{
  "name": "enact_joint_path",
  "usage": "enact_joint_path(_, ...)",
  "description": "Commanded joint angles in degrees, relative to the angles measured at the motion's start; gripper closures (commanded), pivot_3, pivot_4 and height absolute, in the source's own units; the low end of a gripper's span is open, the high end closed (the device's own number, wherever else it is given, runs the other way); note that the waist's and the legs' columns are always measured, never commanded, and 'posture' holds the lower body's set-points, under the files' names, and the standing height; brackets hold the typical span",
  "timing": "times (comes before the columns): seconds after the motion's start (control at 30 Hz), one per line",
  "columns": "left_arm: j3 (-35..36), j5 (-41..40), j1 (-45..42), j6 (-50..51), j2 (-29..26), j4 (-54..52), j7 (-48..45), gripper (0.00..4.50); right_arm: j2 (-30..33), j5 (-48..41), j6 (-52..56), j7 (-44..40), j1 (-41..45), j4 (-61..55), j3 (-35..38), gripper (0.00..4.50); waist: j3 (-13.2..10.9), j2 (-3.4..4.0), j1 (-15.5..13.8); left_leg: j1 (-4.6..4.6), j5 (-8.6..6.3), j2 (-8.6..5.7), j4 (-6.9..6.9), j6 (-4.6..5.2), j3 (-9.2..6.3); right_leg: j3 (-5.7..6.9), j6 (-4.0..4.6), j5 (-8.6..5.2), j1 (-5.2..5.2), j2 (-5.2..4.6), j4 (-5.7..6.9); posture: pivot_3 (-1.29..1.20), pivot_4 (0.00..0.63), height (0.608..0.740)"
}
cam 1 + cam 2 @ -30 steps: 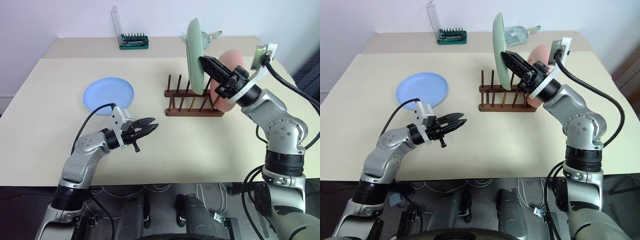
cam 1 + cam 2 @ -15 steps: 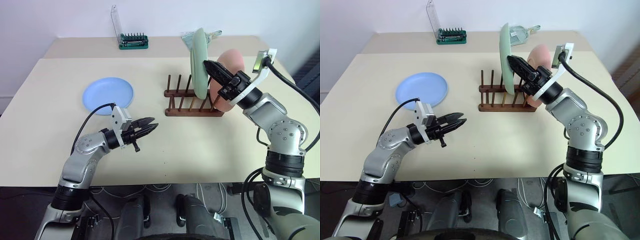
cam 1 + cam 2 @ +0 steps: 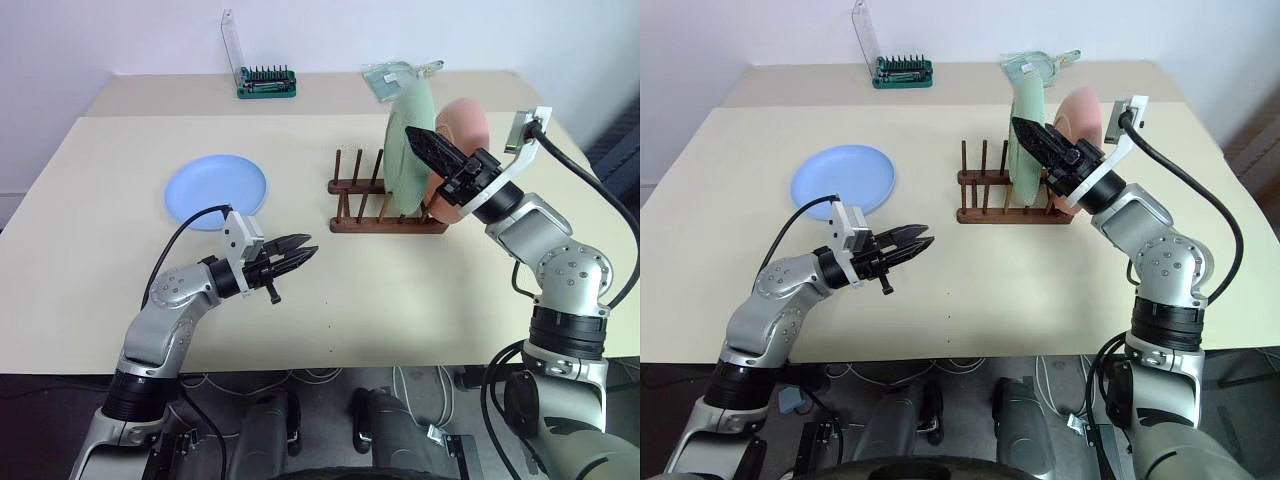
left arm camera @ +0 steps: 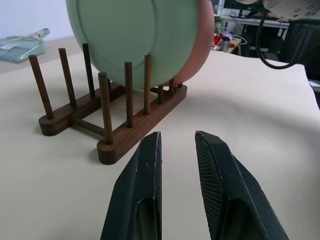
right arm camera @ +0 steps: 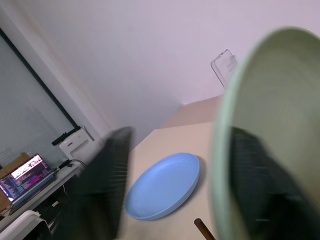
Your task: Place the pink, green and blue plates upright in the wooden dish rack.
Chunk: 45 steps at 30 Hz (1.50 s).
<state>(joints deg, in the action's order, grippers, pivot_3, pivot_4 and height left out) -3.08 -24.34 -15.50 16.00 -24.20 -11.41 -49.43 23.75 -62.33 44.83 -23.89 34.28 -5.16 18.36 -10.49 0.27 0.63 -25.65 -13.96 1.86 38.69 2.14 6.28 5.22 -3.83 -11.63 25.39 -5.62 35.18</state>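
The green plate (image 3: 403, 172) stands on edge between the pegs of the wooden dish rack (image 3: 360, 222), leaning toward the pink plate (image 3: 468, 115), which stands in the slot behind it. My right gripper (image 3: 413, 135) is open around the green plate's upper rim; one finger (image 5: 100, 190) stands well clear of the plate. The blue plate (image 3: 217, 190) lies flat on the table to the left of the rack. My left gripper (image 3: 305, 247) hovers over the table in front of the rack, its fingers (image 4: 145, 165) a little apart with nothing between them.
A green bit case with a raised clear lid (image 3: 267, 82) sits at the table's far edge. A clear packet (image 3: 390, 75) lies behind the rack. Bare beige tabletop (image 3: 380, 290) lies between the rack and the near edge.
The green plate came down from above the rack into a slot and now leans toward the pink plate. My right gripper has opened. The left arm has kept still.
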Motion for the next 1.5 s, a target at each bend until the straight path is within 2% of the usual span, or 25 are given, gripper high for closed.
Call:
enact_joint_path(0.03, 0.5, -0.8, -0.4, -0.1, 0.0, -2.2, 0.3, 3.45, 0.2, 0.3, -1.2, -0.2, 0.7, -0.7, 1.2, 0.03, 0.0, 0.0, 0.0, -0.01, 0.0, 0.0, -0.01, 0.0, 0.0, 0.0, 0.0, 0.0, 0.01, 0.0, 0.0, 0.0, 0.15, 0.74)
enact_joint_path(0.27, 0.3, -0.9, -0.2, 0.2, 0.0, -2.6, 0.5, 3.45, 1.1, 2.0, -1.9, -0.3, 1.1, -1.8, 1.2, 0.03, 0.0, 0.0, 0.0, -0.02, 0.0, 0.0, -0.01, 0.0, 0.0, 0.0, 0.0, 0.0, 0.02, 0.0, -0.01, 0.0, 0.15, 0.74)
enact_joint_path(0.7, 0.1, -0.9, -0.1, 0.3, 0.2, -2.4, 0.5, 3.45, 8.3, 10.3, -3.0, -3.4, 0.0, -5.4, -0.5, 0.03, 0.0, 0.0, 0.0, -0.03, 0.0, -0.02, -0.07, 0.0, 0.01, 0.01, 0.0, -0.01, 0.05, 0.0, -0.07, 0.0, 0.15, 0.74)
enact_joint_path(1.0, 3.3, -0.3, -0.5, 1.0, -0.5, -2.1, 4.3, 3.45, 17.8, 24.7, -14.9, -12.7, 0.8, -4.8, -3.6, 0.03, 0.0, -0.01, -0.1, -0.04, 0.0, -0.03, -0.12, 0.0, 0.01, 0.02, -0.02, -0.02, 0.06, 0.0, -0.13, 0.0, 0.15, 0.74)
enact_joint_path(1.1, 13.1, 1.8, -3.9, 4.7, -1.1, 1.3, 18.0, 2.66, 21.7, 26.7, -16.7, -19.8, 6.0, -8.4, -7.9, 0.0, -0.2, 0.12, 0.2, -0.04, 0.01, -0.03, -0.14, 0.0, 0.03, 0.0, -0.02, -0.02, 0.1, 0.01, -0.09, 0.0, 0.15, 0.74)
enact_joint_path(1.13, 15.1, 2.4, -4.6, 6.2, -1.5, 2.0, 21.5, 2.27, 22.3, 27.4, -17.1, -21.4, 6.8, -9.2, -9.4, 0.0, -0.2, 0.11, 0.3, -0.04, 0.03, -0.01, -0.14, -0.02, 0.03, -0.01, -0.01, -0.01, 0.15, 0.02, -0.05, 0.0, 0.15, 0.74)
enact_joint_path(1.2, 18.6, 4.1, -6.2, 9.3, -2.3, 3.6, 28.1, 1.2, 22.1, 29.4, -18.2, -23.3, 7.3, -10.1, -12.6, 0.0, -0.2, 0.02, 0.2, 0.04, 0.03, 0.06, -0.19, -0.01, -0.06, 0.0, -0.16, -0.1, 0.14, 0.07, 0.0, 0.0, 0.15, 0.74)
enact_joint_path(1.3, 23.4, 5.2, -10.0, 16.3, -2.8, 6.8, 37.5, 0.06, 20.9, 31.1, -19.9, -25.6, 7.2, -10.9, -15.8, 0.0, -0.1, -0.13, -0.1, 0.29, 0.07, 0.01, -0.47, -0.07, -0.05, 0.03, -0.14, -0.07, -0.01, 0.11, -0.04, 0.0, 0.15, 0.74)
enact_joint_path(1.4, 24.8, 6.1, -13.0, 22.4, -4.0, 10.5, 41.7, 0.06, 19.7, 31.8, -21.0, -27.5, 7.3, -11.1, -17.5, 0.0, -0.2, -0.22, -0.3, 0.17, 0.09, -0.08, -0.46, -0.09, 0.01, 0.05, -0.3, 0.04, 0.02, 0.04, -0.08, 0.0, 0.15, 0.74)
enact_joint_path(1.5, 24.3, 6.2, -15.6, 24.8, -5.1, 14.4, 41.4, 0.06, 18.9, 31.4, -21.0, -29.2, 7.2, -11.7, -18.3, 0.0, -0.3, -0.46, -0.9, 0.13, 0.09, -0.17, -0.46, -0.07, 0.06, 0.05, -0.34, 0.05, 0.01, -0.03, -0.14, 0.0, 0.15, 0.74)
